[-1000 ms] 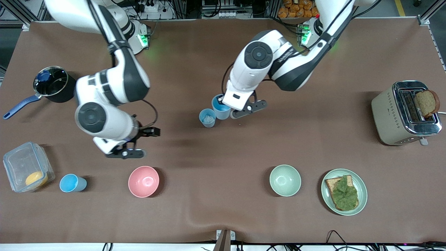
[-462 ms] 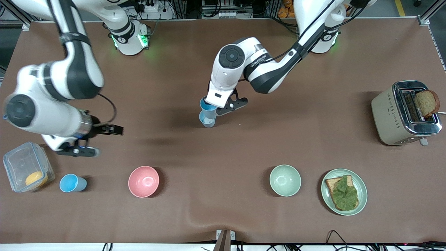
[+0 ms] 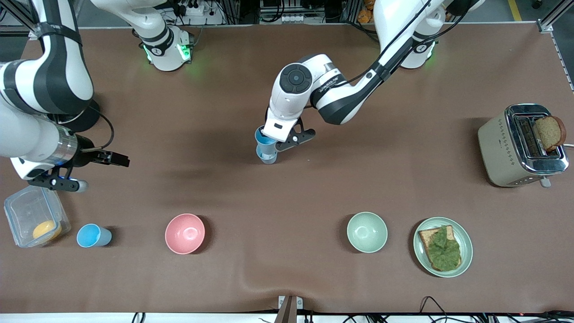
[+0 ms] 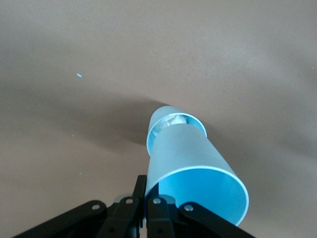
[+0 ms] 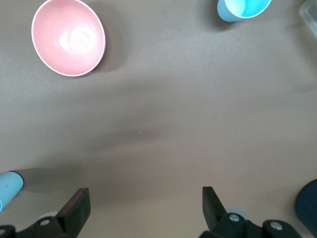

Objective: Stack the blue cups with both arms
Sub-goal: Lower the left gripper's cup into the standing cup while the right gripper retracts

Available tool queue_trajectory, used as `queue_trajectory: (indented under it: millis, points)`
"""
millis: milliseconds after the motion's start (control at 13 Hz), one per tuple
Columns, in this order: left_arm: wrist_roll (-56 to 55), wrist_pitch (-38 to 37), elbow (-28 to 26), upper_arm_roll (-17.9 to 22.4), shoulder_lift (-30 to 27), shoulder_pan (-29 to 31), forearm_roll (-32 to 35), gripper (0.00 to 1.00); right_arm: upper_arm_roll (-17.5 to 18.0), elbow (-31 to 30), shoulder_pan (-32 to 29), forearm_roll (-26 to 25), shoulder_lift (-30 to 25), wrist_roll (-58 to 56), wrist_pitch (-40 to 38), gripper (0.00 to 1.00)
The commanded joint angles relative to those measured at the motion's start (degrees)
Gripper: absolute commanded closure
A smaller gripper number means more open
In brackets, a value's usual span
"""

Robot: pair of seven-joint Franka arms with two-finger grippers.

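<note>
My left gripper is shut on the rim of a blue cup, one finger inside and one outside. The left wrist view shows this cup tilted, with its base in the mouth of a second blue cup that stands mid-table and holds something white and crumpled. A third blue cup stands near the front camera at the right arm's end of the table, and shows in the right wrist view too. My right gripper hangs open and empty over bare table beside the clear box.
A clear box with an orange thing stands beside the third cup. The pink bowl, green bowl and a plate of toast with lettuce line the front. A toaster with bread is at the left arm's end.
The left arm carried its cup over the standing cup and lowered it into its mouth. The right arm swung toward its end of the table, still open.
</note>
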Motion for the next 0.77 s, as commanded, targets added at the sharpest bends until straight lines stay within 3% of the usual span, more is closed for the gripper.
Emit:
queue_trajectory:
  millis: [0,308,385,538,615,692]
  points:
    - [-1.77,1.46,1.71,0.3,2.2,-0.94,1.79,1.0,1.13,-2.06,-2.35,0.09,-3.36,-0.7,0.26,0.0]
    - [-1.94,1.63,1.71,0.3,3.61,-1.12,1.71,1.0,1.13,-2.15,-6.13,-1.84,-7.75,-18.59,0.17,0.0]
    - [-1.94,1.63,1.71,0.39,3.87,-1.03,1.44,0.89,0.87,-2.06,-6.58,-2.11,-8.72,-19.76,-0.7,0.0]
    - [-1.94,1.72,1.8,1.09,4.4,-1.12,1.0,0.36,0.78,-1.71,-7.37,-2.37,-11.1,-19.6,-2.55,0.0]
    - [-1.77,1.72,1.8,1.09,4.4,-1.03,1.0,0.0,0.78,-1.45,-7.55,-2.98,-11.98,-19.43,-4.12,0.0]
    - [-1.85,1.72,1.8,1.09,4.23,-0.86,1.0,0.0,0.78,-1.27,-7.46,-3.86,-12.94,-17.42,-5.96,0.0]
